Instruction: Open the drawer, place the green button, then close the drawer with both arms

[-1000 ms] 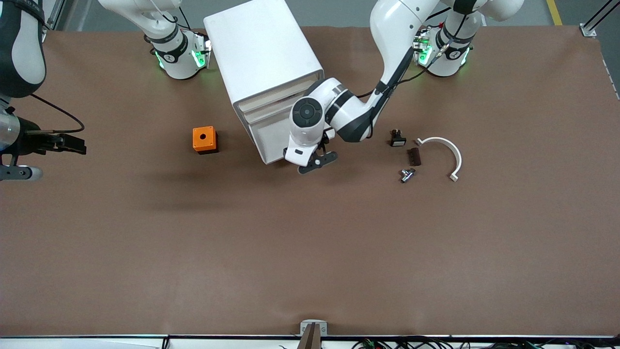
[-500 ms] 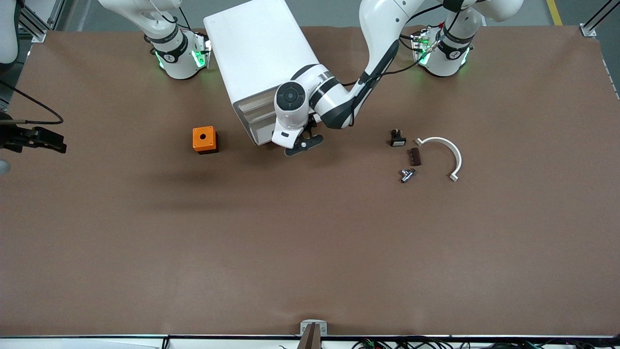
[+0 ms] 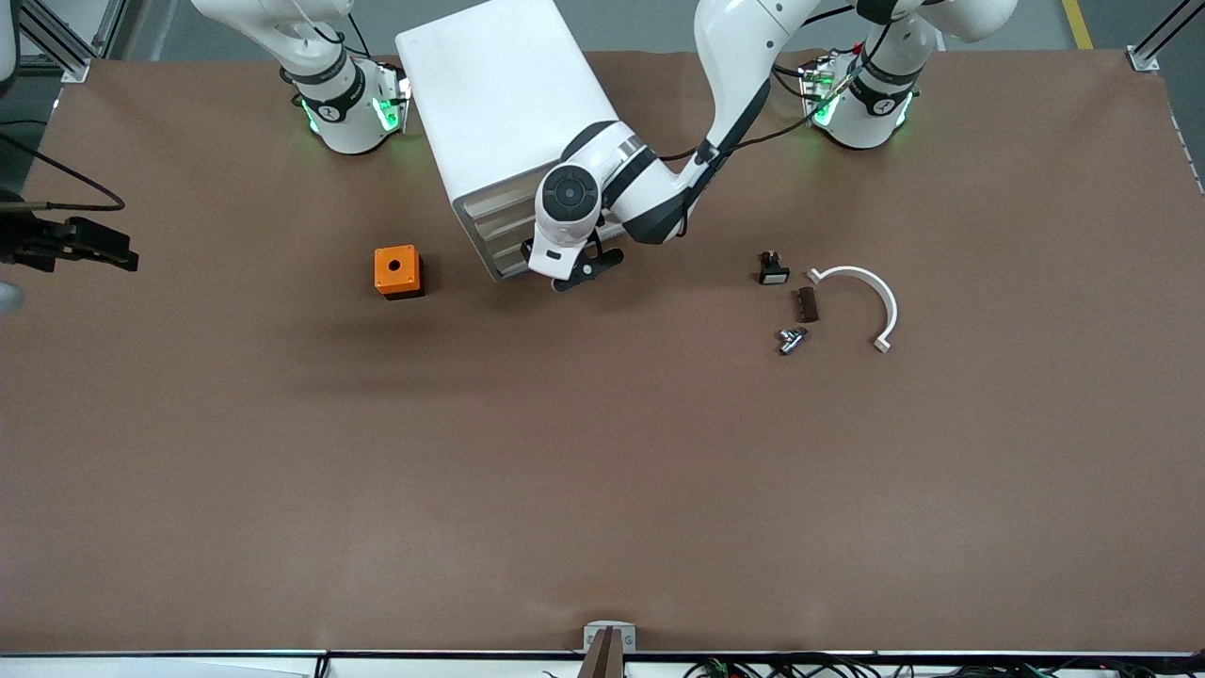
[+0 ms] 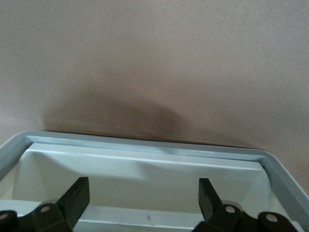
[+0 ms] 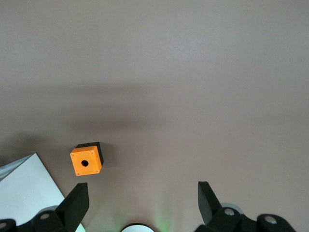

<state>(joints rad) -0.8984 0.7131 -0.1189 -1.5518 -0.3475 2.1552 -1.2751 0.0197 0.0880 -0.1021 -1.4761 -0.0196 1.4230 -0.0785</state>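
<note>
Left claw point(image 3: 576, 271) sits low at the cabinet point(image 3: 513, 122) front, upper middle of the frame, fingers spread wide and holding nothing. In the left wrist view both fingertips point(image 4: 77, 195) are at the white drawer fronts inside a grey frame, so it's at the drawer point(image 3: 513, 252). From the front view the drawer fronts look about flush; looks like the drawer is pushed in or nearly so, but I can't tell if it's fully seated.

Button: not visible anywhere on the table point(image 3: 602, 471), and the wrist view shows the drawer fronts, not the inside. Judging from that, it's probably inside already, unconfirmed.

Right claw point(image 3: 113, 254) waits at the frame's left edge, up over the table, fingers wide apart and empty per its wrist view, which looks down on the orange box point(image 5: 87, 161).

Untouched clutter at middle right: white-capped black button point(image 3: 773, 269), white curved bracket point(image 3: 871, 297).

Remaining, as I read it: at most a final push, then retract.
</note>
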